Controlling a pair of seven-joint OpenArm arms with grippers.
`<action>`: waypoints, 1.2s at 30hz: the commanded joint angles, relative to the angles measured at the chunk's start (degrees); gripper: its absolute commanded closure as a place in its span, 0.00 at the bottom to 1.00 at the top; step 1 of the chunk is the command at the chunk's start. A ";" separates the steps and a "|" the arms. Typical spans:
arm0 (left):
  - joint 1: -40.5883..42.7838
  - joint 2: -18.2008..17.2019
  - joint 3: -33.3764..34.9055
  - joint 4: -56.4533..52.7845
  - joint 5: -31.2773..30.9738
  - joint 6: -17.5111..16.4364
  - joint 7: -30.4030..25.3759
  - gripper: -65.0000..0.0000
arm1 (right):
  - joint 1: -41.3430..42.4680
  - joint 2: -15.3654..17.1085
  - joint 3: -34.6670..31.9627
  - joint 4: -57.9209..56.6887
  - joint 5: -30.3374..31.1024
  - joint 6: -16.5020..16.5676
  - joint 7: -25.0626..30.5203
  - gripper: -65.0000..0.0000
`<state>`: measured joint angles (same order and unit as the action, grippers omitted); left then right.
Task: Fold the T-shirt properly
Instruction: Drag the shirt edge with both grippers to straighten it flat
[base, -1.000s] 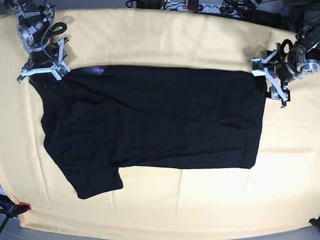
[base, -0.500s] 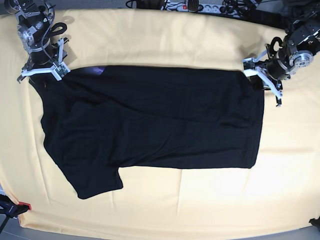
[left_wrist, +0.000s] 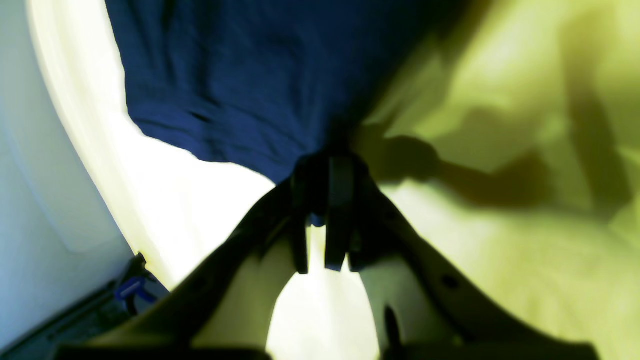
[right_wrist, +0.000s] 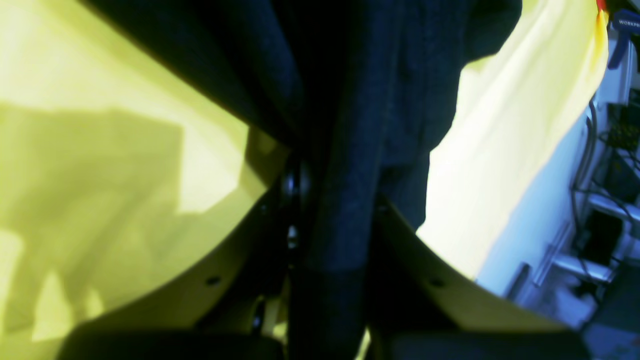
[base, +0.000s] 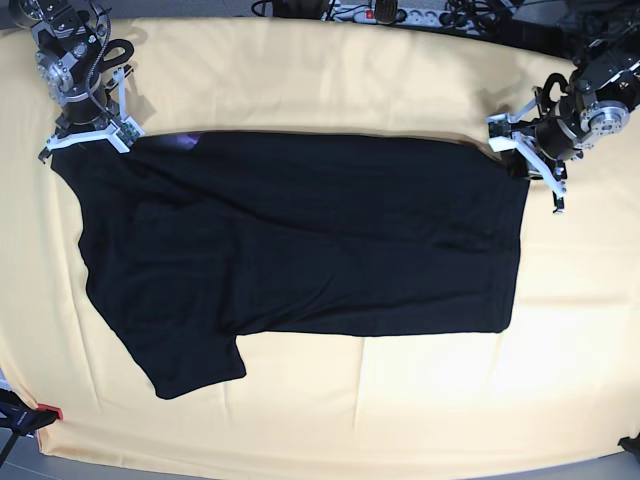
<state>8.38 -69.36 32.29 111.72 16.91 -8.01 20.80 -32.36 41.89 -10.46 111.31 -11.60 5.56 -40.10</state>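
Cloth of the black T-shirt (base: 300, 240) lies folded in half lengthwise on the yellow worktop (base: 350, 80). Left claw (base: 527, 157) clenches its far hem corner; right claw (base: 92, 135) clenches the far shoulder edge.

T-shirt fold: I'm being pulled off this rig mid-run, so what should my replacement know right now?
Left pincer: shut on the T-shirt, pinching its far corner on the base view's right.
Right pincer: shut on the far corner at the other end.
The shirt lies folded in half lengthwise, plain side up, on the yellow tablecloth, one sleeve sticking out at the near left.
Done: both far corners gripped.
Left: every further fold; only the lengthwise one shows yet.
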 joint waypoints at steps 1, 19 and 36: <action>-0.63 -1.99 -0.48 0.68 0.37 -0.33 0.17 1.00 | -0.20 1.27 0.39 0.35 -0.85 -0.17 -2.91 1.00; -0.61 -10.73 -0.48 10.97 -11.63 -20.50 -0.87 1.00 | -7.26 6.08 0.39 12.33 6.32 3.58 -15.04 1.00; -0.63 -15.89 -0.48 11.82 -17.31 -31.99 -1.73 1.00 | -23.47 6.08 0.39 14.12 -3.91 -3.98 -16.31 1.00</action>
<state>8.38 -83.68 32.34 123.07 -0.34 -39.55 18.87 -55.51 47.13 -10.46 124.73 -14.11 2.11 -54.89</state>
